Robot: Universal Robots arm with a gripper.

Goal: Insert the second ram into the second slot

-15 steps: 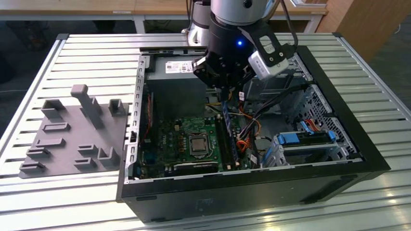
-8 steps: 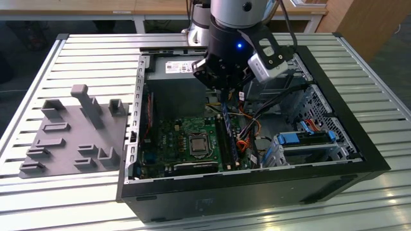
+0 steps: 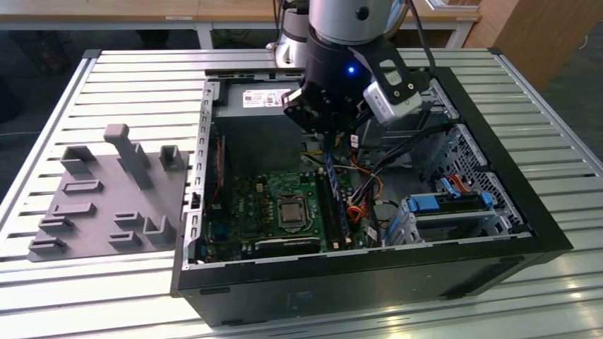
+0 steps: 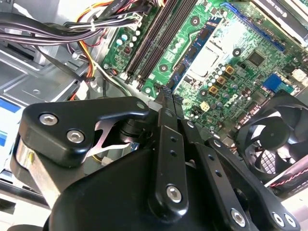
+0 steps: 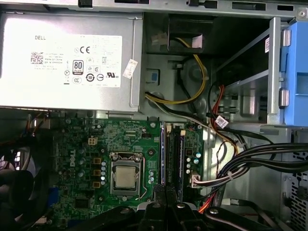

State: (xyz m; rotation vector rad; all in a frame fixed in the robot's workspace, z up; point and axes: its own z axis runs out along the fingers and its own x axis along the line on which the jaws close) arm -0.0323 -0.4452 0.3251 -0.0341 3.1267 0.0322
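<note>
At the exterior view's left, a grey moulded tray [image 3: 94, 205] lies on the slatted metal counter [image 3: 123, 70]. Just beside it, across the middle of that frame, stands the open black computer case [image 3: 377, 279]. The green motherboard [image 3: 254, 205] lies flat on its floor, with the processor socket [image 3: 289, 210] near the board's middle. The grey power supply [image 3: 254, 99] sits at the case's far end, in the upper middle of the frame.

Right of the socket run the long memory slots [image 3: 337, 208]. My arm hangs over them, with my claw [image 4: 166, 96] pointing down into the case. Its fingers are drawn narrow, the tips nearly together, and they hold the second ram by one end.

In the first wrist view, the second ram [image 5: 163, 154] appears as a thin blue strip. It hangs on edge above the board. My fingertips sit right over one end of it. They hold it, and it is not seated.

Farther toward the exterior view's right, a bundle of black cables [image 3: 405, 145] crosses the case. The blue drive-bay clips [image 3: 452, 201] sit in the lower right of the case.
</note>
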